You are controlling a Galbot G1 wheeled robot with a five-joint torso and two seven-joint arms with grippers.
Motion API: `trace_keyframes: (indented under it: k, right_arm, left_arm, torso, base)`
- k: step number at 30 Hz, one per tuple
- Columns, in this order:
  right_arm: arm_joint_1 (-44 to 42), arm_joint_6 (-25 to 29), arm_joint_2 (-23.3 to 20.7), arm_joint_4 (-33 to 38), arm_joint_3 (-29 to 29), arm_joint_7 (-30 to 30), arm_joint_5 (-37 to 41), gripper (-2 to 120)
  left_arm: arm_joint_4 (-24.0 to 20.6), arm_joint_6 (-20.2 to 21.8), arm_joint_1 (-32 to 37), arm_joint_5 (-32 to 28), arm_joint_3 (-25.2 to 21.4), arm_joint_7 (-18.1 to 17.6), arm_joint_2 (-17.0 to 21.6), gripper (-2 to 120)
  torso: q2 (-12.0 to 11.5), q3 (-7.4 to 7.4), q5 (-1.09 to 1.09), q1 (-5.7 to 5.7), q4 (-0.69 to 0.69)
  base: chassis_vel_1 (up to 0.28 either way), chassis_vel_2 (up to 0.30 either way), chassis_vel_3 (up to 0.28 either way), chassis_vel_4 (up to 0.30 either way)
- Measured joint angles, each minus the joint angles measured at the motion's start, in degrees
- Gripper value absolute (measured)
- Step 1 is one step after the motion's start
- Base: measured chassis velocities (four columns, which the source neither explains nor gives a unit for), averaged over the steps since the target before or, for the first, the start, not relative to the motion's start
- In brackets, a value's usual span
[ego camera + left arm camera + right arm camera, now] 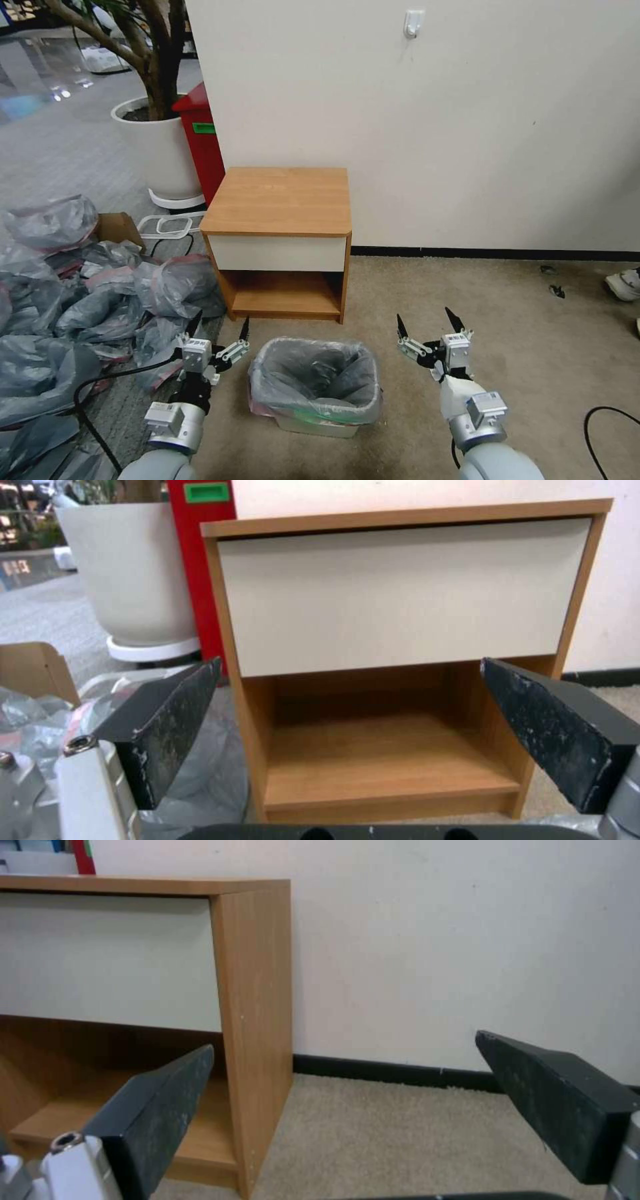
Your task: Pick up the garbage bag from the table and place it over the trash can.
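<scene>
Left tool (220,325): fingers spread wide, nothing held. It hovers well above the floor just beside the trash can's left side, pointing at the worktop's open shelf. In the left wrist view the left tool (350,680) has both black fingers (175,720) framing the white drawer front and the lower shelf.

Right tool (428,322): also wide open, nothing in it. It sits over the carpet to the right of the can, apart from it. In the right wrist view the right tool (343,1055) faces the worktop's right side panel, the wall and the black skirting.

Garbage bag (313,373): in the trash can (319,427), grey film lining the inside and folded out over the rim, pink band showing at the lower left corner.

The can stands on the carpet directly in front of the worktop (280,200), a gap between them.

Heap of grey bags (73,313) on the floor to the left. White plant pot (160,150) and red bin (203,143) behind the worktop's left corner.
</scene>
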Motion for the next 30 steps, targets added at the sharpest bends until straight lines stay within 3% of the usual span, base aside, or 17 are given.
trace_keyframes:
  k: [30]
  right_arm:
    - [0.1,-0.1,-0.1,0.0,-0.1,-0.3,0.0,100]
  left_arm:
    - [0.0,0.8,0.0,-0.5,0.2,-0.3,0.0,97]
  torso:
    - [0.0,0.00,0.00,0.00,0.00]
  base:
    - [0.000,0.000,0.000,0.000]
